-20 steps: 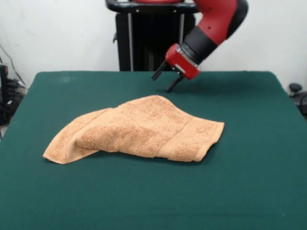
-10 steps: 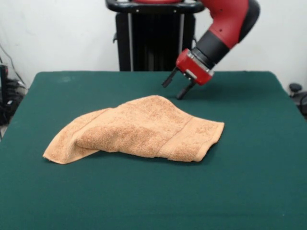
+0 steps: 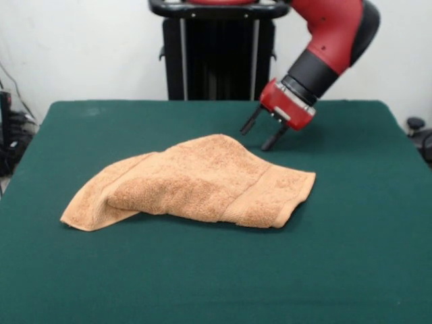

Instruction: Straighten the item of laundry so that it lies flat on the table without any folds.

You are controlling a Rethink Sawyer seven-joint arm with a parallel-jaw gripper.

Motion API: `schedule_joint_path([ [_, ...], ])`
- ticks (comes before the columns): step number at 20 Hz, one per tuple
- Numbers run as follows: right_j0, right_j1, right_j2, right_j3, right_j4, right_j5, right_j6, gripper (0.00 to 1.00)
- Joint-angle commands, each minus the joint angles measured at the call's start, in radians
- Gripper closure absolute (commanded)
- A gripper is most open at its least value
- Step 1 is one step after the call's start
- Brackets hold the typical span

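Your red and black arm (image 3: pixel 337 34) slants down from the upper right, its pincer (image 3: pixel 260 135) tilted, fingers spread apart and holding nothing, just above the surface (image 3: pixel 351 256) beside the towel (image 3: pixel 196 179). The fluffy orange-tan terry towel lies mid-surface, folded over itself and humped, ribbed band toward its right end. Smooth green cloth lies bare all round it.

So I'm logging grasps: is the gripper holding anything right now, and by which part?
Nothing is held. The gripper hangs open above the table, clear of the towel.
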Motion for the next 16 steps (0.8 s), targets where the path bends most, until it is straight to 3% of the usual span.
schedule_joint_path([
  [1, 0.025, 0.076, 0.123, -0.212, 0.104, 0.058, 0.22, 0.0],
  [9, -0.034, 0.069, 0.144, -0.185, 0.057, -0.012, 0.191, 0.0],
  [16, -0.033, 0.128, 0.112, -0.211, 0.093, -0.022, 0.198, 0.0],
])
